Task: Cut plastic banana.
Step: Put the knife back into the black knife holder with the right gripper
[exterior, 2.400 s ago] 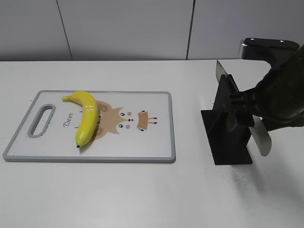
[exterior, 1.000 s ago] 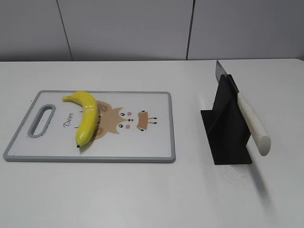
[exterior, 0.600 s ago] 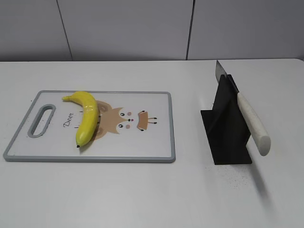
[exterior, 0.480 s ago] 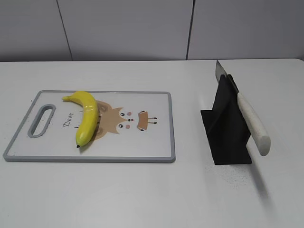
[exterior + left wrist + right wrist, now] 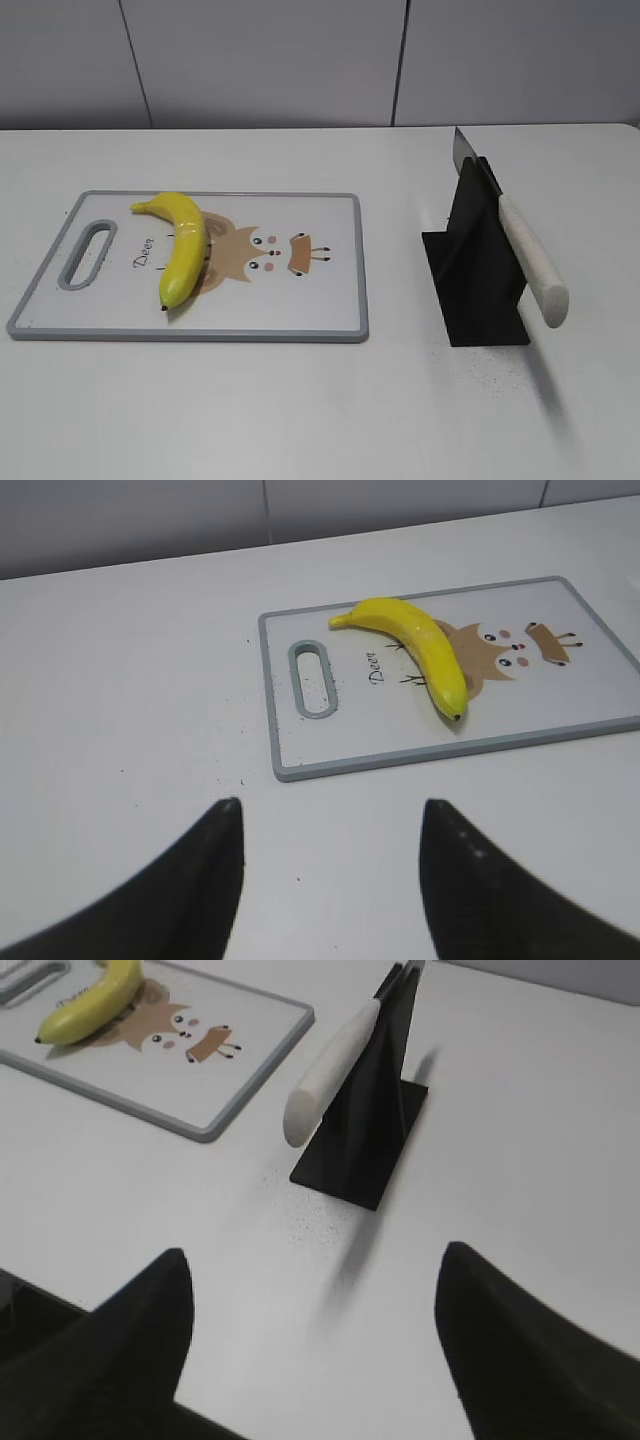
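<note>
The plastic banana (image 5: 183, 245) (image 5: 418, 651) (image 5: 92, 1003) lies whole on the left half of a grey-rimmed cutting board (image 5: 330, 310) (image 5: 290, 770) (image 5: 215, 1125) printed with a deer. A knife with a white handle (image 5: 530, 258) (image 5: 325, 1070) rests slanted in a black stand (image 5: 480, 285) (image 5: 365, 1150) to the board's right. Neither arm shows in the exterior view. My left gripper (image 5: 330, 815) hovers open over bare table, short of the board's handle end. My right gripper (image 5: 315, 1270) is open too, pulled back from the stand, nothing between its fingers.
The white table (image 5: 300, 410) runs to a grey panelled wall (image 5: 260, 60) at the back. In the right wrist view the table's near edge (image 5: 60, 1305) shows at lower left.
The right arm, which stood at the knife stand in the earliest frame, has drawn out of the exterior view. Banana, board and knife have stayed put.
</note>
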Robot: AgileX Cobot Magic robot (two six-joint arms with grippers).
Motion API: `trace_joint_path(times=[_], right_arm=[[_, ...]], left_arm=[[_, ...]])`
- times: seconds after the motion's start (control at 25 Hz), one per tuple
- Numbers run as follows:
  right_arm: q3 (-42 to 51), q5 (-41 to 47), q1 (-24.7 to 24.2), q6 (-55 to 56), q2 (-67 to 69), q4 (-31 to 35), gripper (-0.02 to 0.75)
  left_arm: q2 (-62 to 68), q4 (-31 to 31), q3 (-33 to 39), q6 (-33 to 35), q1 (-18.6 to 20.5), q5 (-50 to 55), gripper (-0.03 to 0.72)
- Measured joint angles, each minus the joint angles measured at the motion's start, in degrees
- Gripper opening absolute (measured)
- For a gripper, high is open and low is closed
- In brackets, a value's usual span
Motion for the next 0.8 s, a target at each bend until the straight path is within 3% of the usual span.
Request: trace_joint_path(times=[0.52, 0.8], right_arm=[[0.0, 0.02, -1.12, -0.05, -0.56, 0.38, 0.591], [0.0, 0.02, -15.27, -0.06, -0.56, 0.51, 0.591]], left_arm=[[0.0, -0.18, 0.0, 0.0, 0.36, 0.0, 0.471], [0.0, -0.18, 0.0, 0.0, 0.36, 0.0, 0.467]])
